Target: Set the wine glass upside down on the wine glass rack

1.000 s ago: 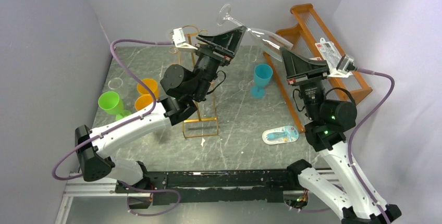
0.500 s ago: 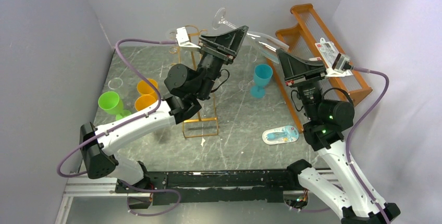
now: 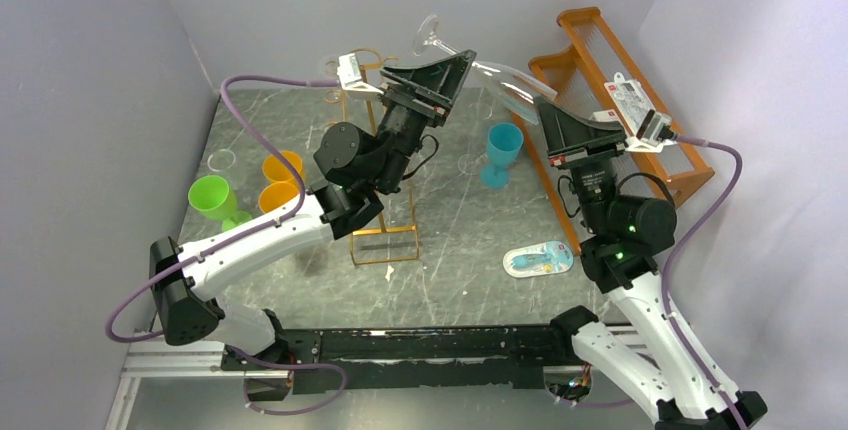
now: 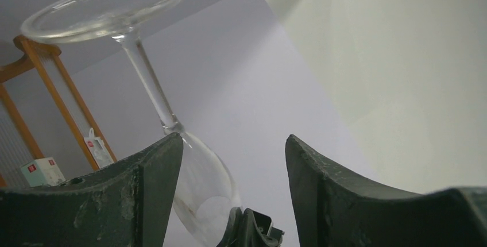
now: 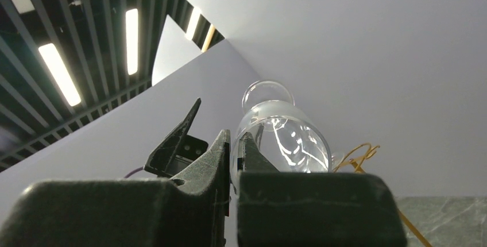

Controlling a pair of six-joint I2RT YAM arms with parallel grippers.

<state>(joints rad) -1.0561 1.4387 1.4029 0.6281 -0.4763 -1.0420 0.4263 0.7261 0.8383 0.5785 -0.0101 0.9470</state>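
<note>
The clear wine glass (image 3: 500, 77) is held in the air, tilted, with its foot (image 3: 430, 32) up and to the left. My right gripper (image 3: 545, 108) is shut on the rim of its bowl (image 5: 284, 138). My left gripper (image 3: 452, 58) is open just under the stem. In the left wrist view the stem (image 4: 146, 80) runs down past one fingertip (image 4: 163, 152) and the bowl (image 4: 201, 198) shows between the fingers. The golden wire rack (image 3: 385, 246) stands on the table behind my left arm, which partly hides it. Its ring hooks (image 3: 362, 55) show at the top.
An orange stepped shelf (image 3: 610, 70) stands at the back right. A blue goblet (image 3: 502, 150) is in front of it. A green cup (image 3: 212, 196) and two orange cups (image 3: 280, 180) stand at the left. A light blue packet (image 3: 538, 258) lies near my right arm.
My left gripper has hardly moved and is still close to the stem. The glass in my right gripper has shifted only slightly.
</note>
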